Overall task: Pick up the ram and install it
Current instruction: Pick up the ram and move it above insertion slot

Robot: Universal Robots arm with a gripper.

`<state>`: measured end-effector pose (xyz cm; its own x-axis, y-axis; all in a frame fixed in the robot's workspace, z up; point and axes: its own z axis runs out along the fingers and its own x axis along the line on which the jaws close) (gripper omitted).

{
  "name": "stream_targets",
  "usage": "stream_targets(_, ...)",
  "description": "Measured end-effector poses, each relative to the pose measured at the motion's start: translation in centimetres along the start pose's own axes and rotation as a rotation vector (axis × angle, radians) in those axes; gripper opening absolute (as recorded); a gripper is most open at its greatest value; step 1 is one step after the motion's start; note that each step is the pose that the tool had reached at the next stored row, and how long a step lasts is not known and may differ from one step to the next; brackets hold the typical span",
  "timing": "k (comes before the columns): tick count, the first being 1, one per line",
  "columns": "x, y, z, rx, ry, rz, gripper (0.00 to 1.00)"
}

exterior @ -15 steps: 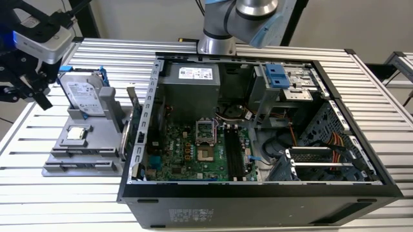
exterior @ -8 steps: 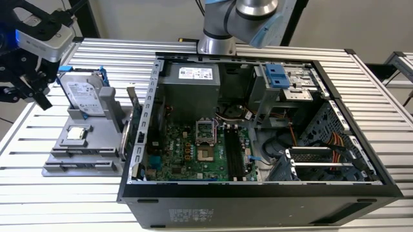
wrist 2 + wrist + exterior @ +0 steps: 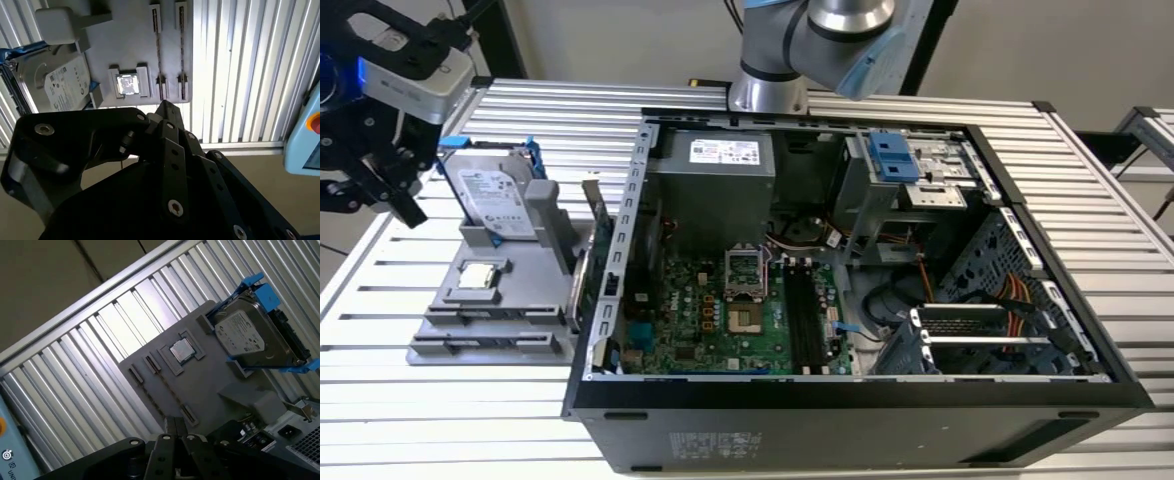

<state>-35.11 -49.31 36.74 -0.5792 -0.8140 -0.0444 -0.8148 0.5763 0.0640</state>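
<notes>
The ram point(image 3: 158, 55), as best I can make out, stands edge-on in a groove of the grey tray point(image 3: 125, 40), not picked up; the long motherboard slots point(image 3: 803, 315) look bare. My gripper point(image 3: 174, 421) hangs above the tray, clenched on nothing.

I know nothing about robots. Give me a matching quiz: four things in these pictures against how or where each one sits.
Things:
1 hard drive
2 processor chip
3 computer case
4 pincer

States:
A open on top, circuit board showing
B lying flat in a recess of the grey holder
C up in the air near the grey holder
D propped up in a blue bracket

Pairs: 1-D, 2-B, 3-A, 4-C
</notes>
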Motion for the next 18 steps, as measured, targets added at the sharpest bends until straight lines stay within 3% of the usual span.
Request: stream_targets(18,0.01,0.0,0.0,-0.0052,0.0075,-0.117,0.0)
